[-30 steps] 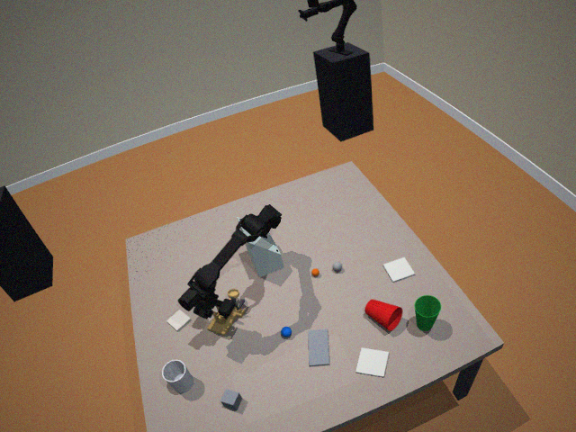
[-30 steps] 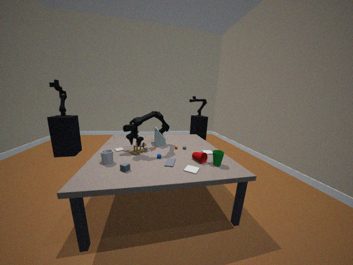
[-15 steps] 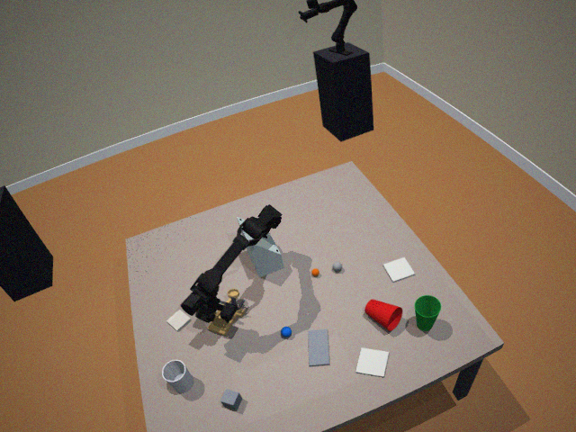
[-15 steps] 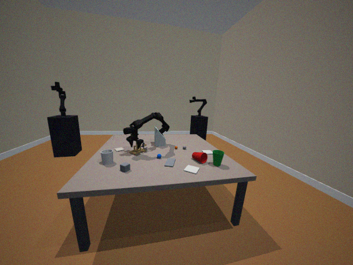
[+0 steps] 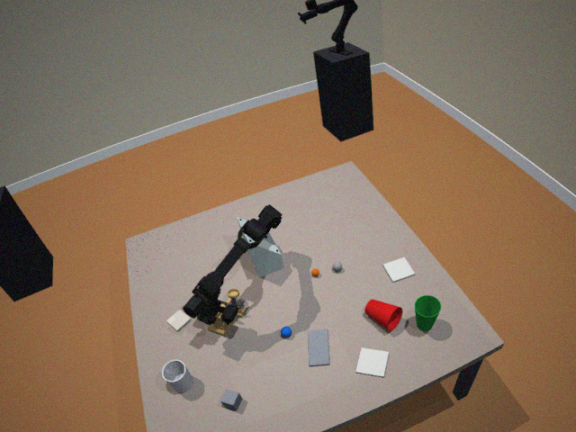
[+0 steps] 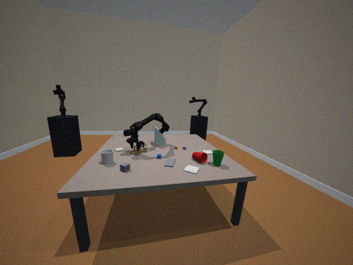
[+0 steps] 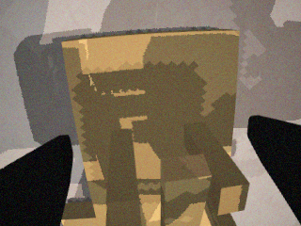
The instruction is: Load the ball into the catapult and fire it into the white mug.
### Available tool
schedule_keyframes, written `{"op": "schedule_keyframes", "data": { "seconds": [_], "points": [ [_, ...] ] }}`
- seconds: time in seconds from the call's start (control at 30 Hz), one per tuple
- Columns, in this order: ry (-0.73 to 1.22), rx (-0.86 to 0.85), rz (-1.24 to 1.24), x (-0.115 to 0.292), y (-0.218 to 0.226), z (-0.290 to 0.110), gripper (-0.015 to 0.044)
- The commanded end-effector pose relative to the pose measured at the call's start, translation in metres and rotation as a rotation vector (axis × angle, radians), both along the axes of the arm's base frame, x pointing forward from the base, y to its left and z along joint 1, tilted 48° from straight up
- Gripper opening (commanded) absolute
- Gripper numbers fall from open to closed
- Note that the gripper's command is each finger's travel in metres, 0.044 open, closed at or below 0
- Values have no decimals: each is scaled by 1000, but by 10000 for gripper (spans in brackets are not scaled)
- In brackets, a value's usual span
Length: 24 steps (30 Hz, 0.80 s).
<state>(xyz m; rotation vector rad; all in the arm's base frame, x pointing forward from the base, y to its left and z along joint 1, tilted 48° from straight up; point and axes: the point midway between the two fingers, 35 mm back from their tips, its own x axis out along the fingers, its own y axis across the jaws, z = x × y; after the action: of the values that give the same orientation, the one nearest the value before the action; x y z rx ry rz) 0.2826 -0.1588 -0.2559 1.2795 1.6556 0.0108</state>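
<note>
The tan catapult [image 5: 224, 327] [image 6: 137, 151] [image 7: 157, 75] stands at the left middle of the table, its round spoon [image 5: 232, 293] pointing to the back. My gripper [image 5: 214, 317] [image 6: 133, 144] [image 7: 162, 136] is open and hangs just above the catapult, one black finger on each side of its frame, holding nothing. The white mug [image 5: 175, 373] [image 6: 107, 157] stands upright near the front left corner. A blue ball [image 5: 285, 331] [image 6: 159, 155] lies right of the catapult. An orange ball [image 5: 315, 272] [image 6: 176, 147] and a grey ball [image 5: 337, 266] [image 6: 184, 147] lie farther back right.
A grey wedge [image 5: 265, 260] stands by the arm's base. A red cup [image 5: 383, 314] lies on its side beside an upright green cup [image 5: 427, 312]. A grey cube [image 5: 230, 399], a grey slab [image 5: 319, 346] and white tiles [image 5: 399, 269] [image 5: 372, 361] [image 5: 177, 319] lie about the table.
</note>
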Motion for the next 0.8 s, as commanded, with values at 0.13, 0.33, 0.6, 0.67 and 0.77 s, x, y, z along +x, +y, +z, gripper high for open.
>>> {"op": "schedule_keyframes", "data": {
  "seconds": [0.13, 0.33, 0.6, 0.67, 0.77],
  "points": [
    [-1, -1, 0, 0, -1, 0, 204],
    [-1, -1, 0, 0, -1, 0, 105],
    [2, -2, 0, -4, -37, 34, 0],
    [2, -2, 0, -4, -37, 34, 0],
    [2, -1, -1, -3, -37, 33, 0]
  ]
}}
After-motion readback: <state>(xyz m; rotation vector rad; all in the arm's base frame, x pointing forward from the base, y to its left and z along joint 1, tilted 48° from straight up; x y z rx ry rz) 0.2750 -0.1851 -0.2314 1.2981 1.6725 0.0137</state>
